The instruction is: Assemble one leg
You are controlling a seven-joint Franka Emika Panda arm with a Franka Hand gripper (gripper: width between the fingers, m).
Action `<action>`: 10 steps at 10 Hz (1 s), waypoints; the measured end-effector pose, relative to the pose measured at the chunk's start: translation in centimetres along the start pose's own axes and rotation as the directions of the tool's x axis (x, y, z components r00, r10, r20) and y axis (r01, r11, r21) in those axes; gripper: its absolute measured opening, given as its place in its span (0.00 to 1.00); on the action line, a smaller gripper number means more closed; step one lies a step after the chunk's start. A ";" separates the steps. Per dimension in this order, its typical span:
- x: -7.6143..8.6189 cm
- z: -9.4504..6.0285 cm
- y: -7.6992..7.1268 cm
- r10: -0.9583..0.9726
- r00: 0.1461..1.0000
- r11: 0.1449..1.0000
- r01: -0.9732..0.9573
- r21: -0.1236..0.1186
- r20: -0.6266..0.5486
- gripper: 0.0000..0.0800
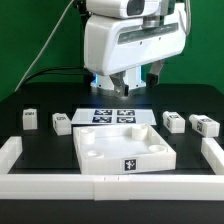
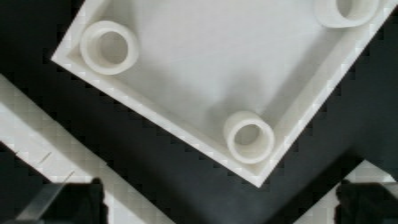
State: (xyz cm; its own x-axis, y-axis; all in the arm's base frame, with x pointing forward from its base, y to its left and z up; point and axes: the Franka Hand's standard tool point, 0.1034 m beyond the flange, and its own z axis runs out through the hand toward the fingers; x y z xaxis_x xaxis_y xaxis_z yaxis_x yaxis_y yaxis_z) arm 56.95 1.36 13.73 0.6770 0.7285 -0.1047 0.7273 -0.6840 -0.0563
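Count on tabletop: 4 legs, 2 at 9 o'clock and 2 at 3 o'clock of the 1 tray, 3 corner sockets in wrist view, 1 marker board, 3 edge rails.

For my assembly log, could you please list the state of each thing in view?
Gripper: open, empty, raised above table.
White square tray: flat, corner holes empty.
Outer leg, exterior view's left: loose on table.
Inner leg, exterior view's left: loose on table.
Inner leg, exterior view's right: loose on table.
Outer leg, exterior view's right: loose on table.
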 end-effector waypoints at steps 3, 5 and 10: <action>0.0 0.0 0.0 0.000 1.000 1.000 0.000 0.000 0.000 0.81; 0.0 0.0 0.0 0.000 1.000 1.000 0.000 0.001 0.000 0.81; -1.0 1.3 -0.5 -0.119 0.992 0.992 0.117 -0.041 -0.038 0.81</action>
State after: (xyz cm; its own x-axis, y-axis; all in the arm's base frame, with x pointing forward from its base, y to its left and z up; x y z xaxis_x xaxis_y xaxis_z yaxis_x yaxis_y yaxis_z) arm 55.75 0.94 12.55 0.5899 0.8053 -0.0590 0.8055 -0.5920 -0.0275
